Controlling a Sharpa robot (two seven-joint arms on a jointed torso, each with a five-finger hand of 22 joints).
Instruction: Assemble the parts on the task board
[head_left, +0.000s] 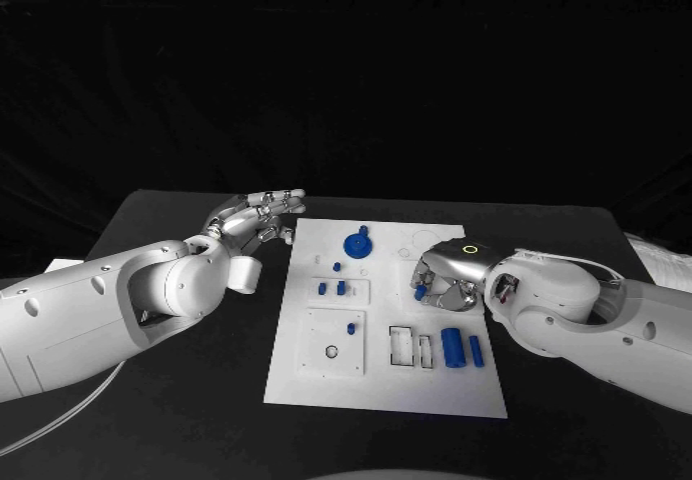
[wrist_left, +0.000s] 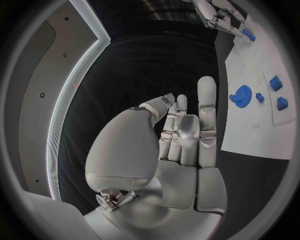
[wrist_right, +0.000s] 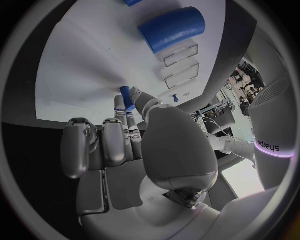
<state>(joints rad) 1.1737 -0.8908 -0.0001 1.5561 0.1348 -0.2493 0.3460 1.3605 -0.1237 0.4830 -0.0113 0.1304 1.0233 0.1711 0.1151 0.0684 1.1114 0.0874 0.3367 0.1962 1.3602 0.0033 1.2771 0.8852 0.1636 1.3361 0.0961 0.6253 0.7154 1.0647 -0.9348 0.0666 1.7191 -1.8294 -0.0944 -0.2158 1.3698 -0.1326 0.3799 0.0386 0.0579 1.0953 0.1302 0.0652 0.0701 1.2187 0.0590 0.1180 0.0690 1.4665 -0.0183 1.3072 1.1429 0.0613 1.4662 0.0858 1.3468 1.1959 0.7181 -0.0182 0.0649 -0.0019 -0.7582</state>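
Head view is showing the right hand (head_left: 444, 281) pinching a small blue part (head_left: 420, 293) over the task board (head_left: 387, 390), its long axis roughly upright; left hand (head_left: 257, 222) is hovering empty, fingers spread, beside the board's far-left corner on the counter (head_left: 173, 420)

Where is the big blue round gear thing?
In the head view, the blue gear lies near the far edge of the white task board, between the left hand and the right hand, neither touching it.

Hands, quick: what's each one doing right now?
Left hand: open, holding nothing, beside the task board.
Right hand: fingers pinching a small blue part.
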